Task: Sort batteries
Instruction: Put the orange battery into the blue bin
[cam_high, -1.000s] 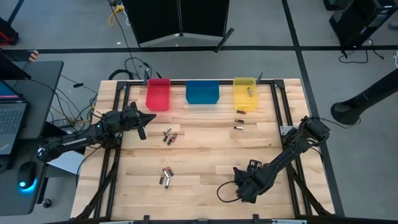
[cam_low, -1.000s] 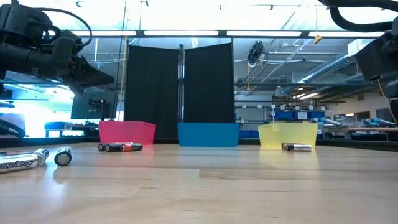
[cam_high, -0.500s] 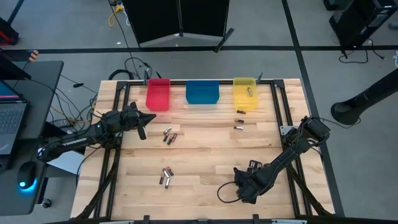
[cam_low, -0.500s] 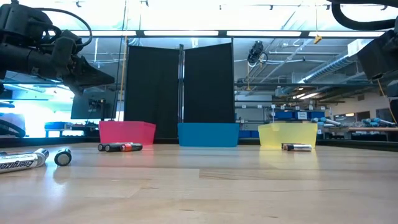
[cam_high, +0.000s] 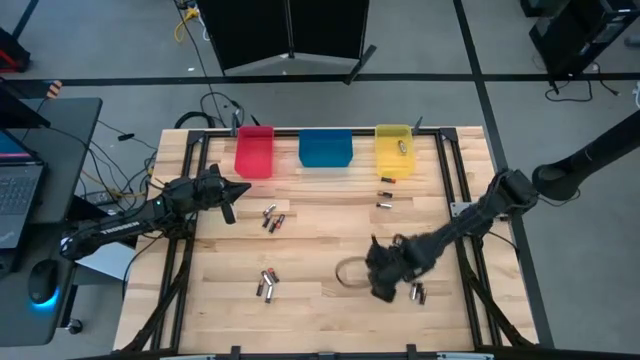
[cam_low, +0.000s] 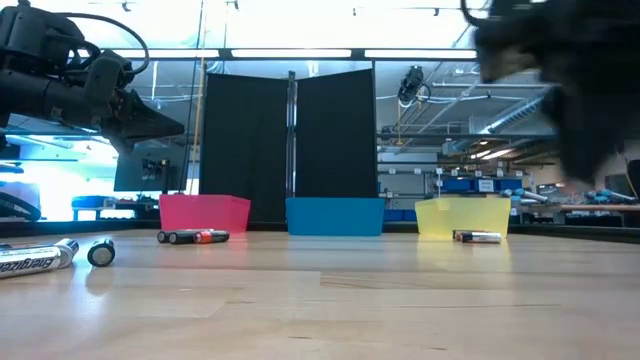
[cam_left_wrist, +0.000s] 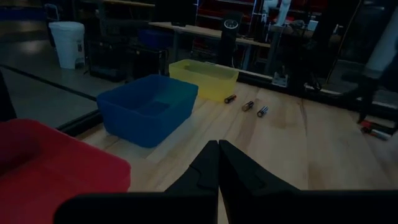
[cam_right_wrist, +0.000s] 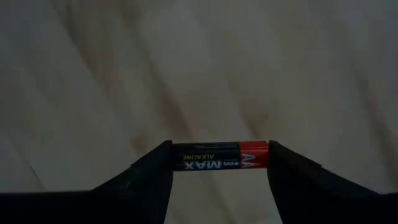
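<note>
My right gripper (cam_high: 383, 278) is over the table's near right part, shut on one black and red battery (cam_right_wrist: 221, 157). Three more batteries (cam_high: 415, 293) lie on the wood just right of it. Other batteries lie in small groups: near the middle left (cam_high: 271, 218), at the near left (cam_high: 266, 284), and in front of the yellow bin (cam_high: 385, 192). One battery (cam_high: 402, 146) lies inside the yellow bin. My left gripper (cam_high: 229, 197) hovers shut by the red bin (cam_high: 254, 152); its closed fingertips (cam_left_wrist: 217, 157) point across the table. My right gripper holds the battery lengthwise between its two fingers, one finger on the black end (cam_right_wrist: 175, 157) and the other on the red end (cam_right_wrist: 265, 154). The battery lies level across the gap. It appears lifted clear of the wood.
Red bin, blue bin (cam_high: 325, 148) and yellow bin (cam_high: 393, 150) stand in a row at the far edge. A cable loop (cam_high: 350, 272) hangs beside my right gripper. Black frame rails run along both table sides. Bare wood lies in the middle.
My right gripper has risen from the near edge and moved toward the table's middle, carrying the battery. Its arm now fills the upper right of the low view. Three batteries it stood over show on the wood.
</note>
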